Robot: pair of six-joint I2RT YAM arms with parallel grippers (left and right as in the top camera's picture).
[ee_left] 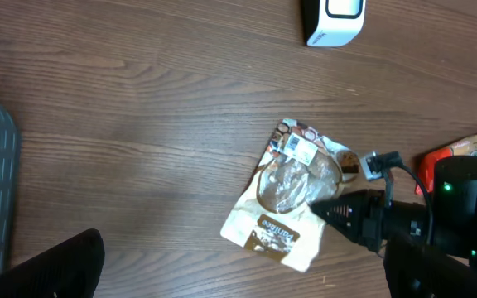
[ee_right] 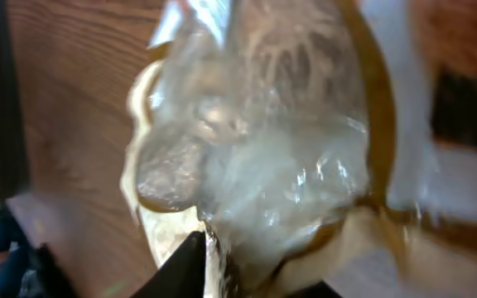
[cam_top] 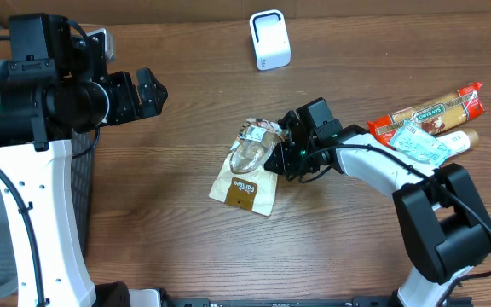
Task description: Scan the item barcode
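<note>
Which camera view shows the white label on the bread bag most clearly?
The left wrist view: the white label sits unobstructed near one end of the bread bag, facing the camera. The overhead view shows it small and less legible. The right wrist view is too close and blurred to show it surely.

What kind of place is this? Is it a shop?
Probably not a real shop. It looks like a robot test bench set up like a checkout. There is a white scanner on a wooden table, some packaged snacks, and robot arms.
</note>
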